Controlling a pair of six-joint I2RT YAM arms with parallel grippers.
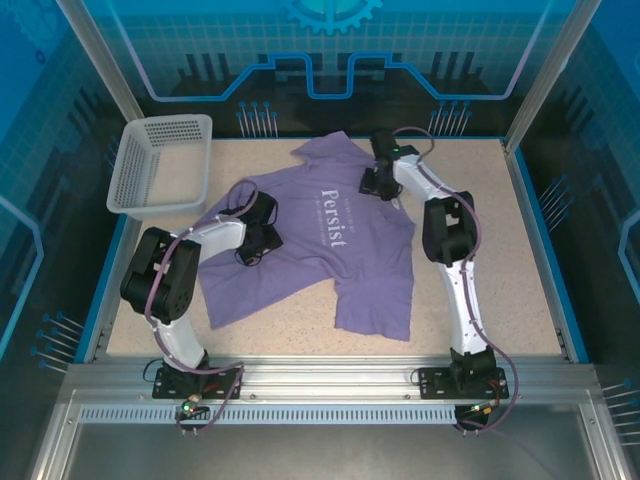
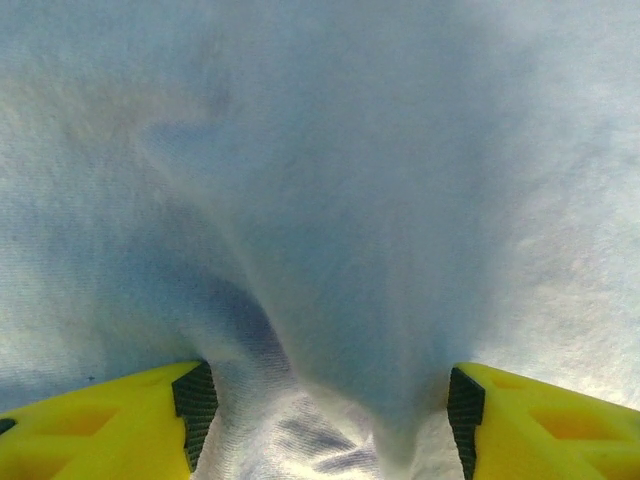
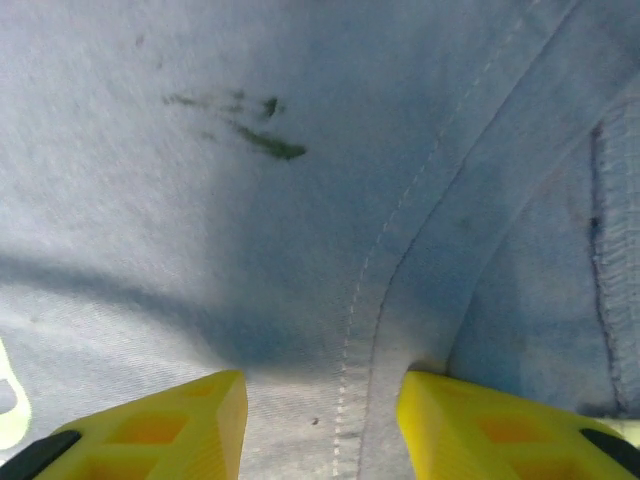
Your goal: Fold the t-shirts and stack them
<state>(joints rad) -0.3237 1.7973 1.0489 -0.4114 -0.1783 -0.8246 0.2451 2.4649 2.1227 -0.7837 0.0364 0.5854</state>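
Observation:
A lavender-purple t-shirt (image 1: 372,268) with white chest lettering (image 1: 335,214) lies spread and rumpled across the middle of the table. My left gripper (image 1: 262,240) is down on the shirt's left side. Its yellow fingers (image 2: 90,430) stand wide apart, and a raised fold of the cloth (image 2: 330,220) runs into the gap between them. My right gripper (image 1: 378,182) presses on the shirt near the neck at the far side. Its fingers (image 3: 160,430) stand apart astride a stitched hem (image 3: 400,230) of the shirt (image 3: 250,250). Neither pair of jaws has closed on the cloth.
A pale mesh basket (image 1: 160,165) stands at the far left corner of the speckled tabletop (image 1: 480,200). Blue raised edges and metal posts frame the table. Bare tabletop lies to the right of the shirt and along the near edge.

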